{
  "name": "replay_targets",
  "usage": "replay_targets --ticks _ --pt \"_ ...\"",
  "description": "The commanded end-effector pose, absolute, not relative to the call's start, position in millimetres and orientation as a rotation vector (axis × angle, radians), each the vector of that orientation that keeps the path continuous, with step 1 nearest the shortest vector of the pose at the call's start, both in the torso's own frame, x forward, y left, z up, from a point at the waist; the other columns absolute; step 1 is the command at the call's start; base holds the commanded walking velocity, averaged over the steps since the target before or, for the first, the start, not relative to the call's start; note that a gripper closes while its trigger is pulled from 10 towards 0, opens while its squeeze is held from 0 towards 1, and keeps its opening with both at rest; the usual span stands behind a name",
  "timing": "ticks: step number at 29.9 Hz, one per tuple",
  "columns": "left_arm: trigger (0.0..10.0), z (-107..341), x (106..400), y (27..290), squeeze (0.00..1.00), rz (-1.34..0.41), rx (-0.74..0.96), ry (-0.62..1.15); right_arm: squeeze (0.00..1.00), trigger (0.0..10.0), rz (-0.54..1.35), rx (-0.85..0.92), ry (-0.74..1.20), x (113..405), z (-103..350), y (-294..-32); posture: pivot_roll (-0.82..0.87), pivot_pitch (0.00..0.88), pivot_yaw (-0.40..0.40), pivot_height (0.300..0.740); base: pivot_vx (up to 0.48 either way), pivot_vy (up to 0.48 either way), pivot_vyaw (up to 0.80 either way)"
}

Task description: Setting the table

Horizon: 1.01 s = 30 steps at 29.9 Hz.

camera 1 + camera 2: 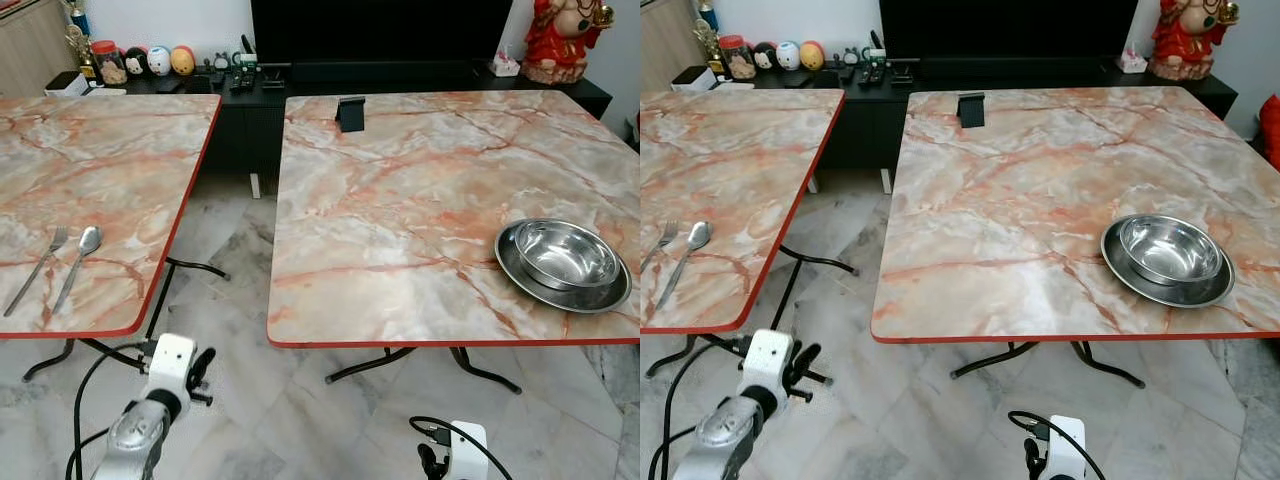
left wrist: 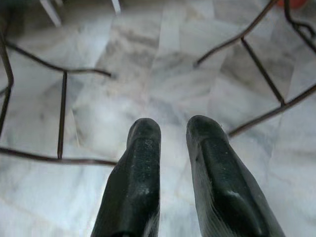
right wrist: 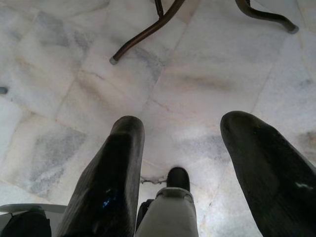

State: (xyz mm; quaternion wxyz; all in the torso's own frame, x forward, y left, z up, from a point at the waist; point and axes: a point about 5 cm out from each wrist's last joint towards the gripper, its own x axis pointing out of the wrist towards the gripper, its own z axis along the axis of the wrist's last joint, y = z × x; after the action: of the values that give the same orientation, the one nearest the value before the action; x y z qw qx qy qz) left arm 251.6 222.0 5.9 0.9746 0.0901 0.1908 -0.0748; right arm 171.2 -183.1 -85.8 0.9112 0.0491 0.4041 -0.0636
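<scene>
Two marble-topped tables ahead, a strip of floor between them. On the left table point(image 1: 100, 170), close to its near edge and toward its left side, a fork point(image 1: 38, 268) and a spoon point(image 1: 80, 262) lying side by side, just apart. Long axes running from the near edge toward the far edge, tilted slightly right, handles nearest the robot. On the right table point(image 1: 400, 220), by the near right corner, a steel bowl point(image 1: 566, 253) nested in a steel plate point(image 1: 590, 295).

Left gripper point(image 2: 173, 131) low, below the left table's near edge, pointing at the marble floor and the table legs, fingers point(image 2: 140, 163) a narrow gap apart, holding nothing. Right gripper point(image 3: 180, 133) also down low over the floor, fingers spread wide, empty.

Key relation: cutlery up and to the left of the left gripper, clearly the nearer arm for it; bowl and plate up and to the right, nearer the right arm. Likely next: raising the left arm over the table edge, closing across a handle rather than along it.
</scene>
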Motion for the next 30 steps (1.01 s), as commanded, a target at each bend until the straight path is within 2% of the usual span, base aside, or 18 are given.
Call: replay_targets --ticks 1,6,11,15,19,20,26,30 --pt "10.0 -6 244 228 0.0 -0.155 0.219 0.456 0.0 10.0 -0.136 0.103 0.837 170 -86 -183 0.06 0.0 0.007 0.724 0.0 0.0 0.0" --pt "10.0 -31 227 230 0.0 -0.184 0.279 0.618 0.0 10.0 -0.146 0.105 0.845 168 -87 -186 0.05 0.0 0.008 0.724 0.0 0.0 0.0" --pt "10.0 -46 213 233 0.0 -0.179 0.302 0.707 0.0 10.0 -0.151 0.107 0.846 168 -87 -187 0.04 0.0 0.009 0.724 0.0 0.0 0.0" --pt "10.0 -58 194 247 0.0 -0.051 0.232 0.812 0.0 10.0 -0.157 0.108 0.848 168 -87 -190 0.04 0.0 0.005 0.724 0.0 0.0 0.0" --pt "10.0 -62 187 253 0.0 0.008 0.201 0.851 0.0 10.0 -0.159 0.109 0.85 167 -87 -191 0.04 0.0 0.003 0.724 0.0 0.0 0.0" --pt "10.0 -69 175 256 0.0 0.073 0.124 0.918 0.0 10.0 -0.155 0.111 0.851 167 -87 -191 0.04 0.0 0.001 0.724 0.0 0.0 0.0" --pt "10.0 -72 172 254 0.0 0.064 0.134 0.941 0.0 10.0 -0.164 0.117 0.853 165 -88 -193 0.03 0.0 0.003 0.724 0.0 0.342 0.0" --pt "10.0 -69 181 250 0.0 0.065 0.127 0.914 0.0 10.0 -0.167 0.112 0.856 163 -88 -194 0.02 0.0 0.003 0.724 0.0 0.48 0.0"
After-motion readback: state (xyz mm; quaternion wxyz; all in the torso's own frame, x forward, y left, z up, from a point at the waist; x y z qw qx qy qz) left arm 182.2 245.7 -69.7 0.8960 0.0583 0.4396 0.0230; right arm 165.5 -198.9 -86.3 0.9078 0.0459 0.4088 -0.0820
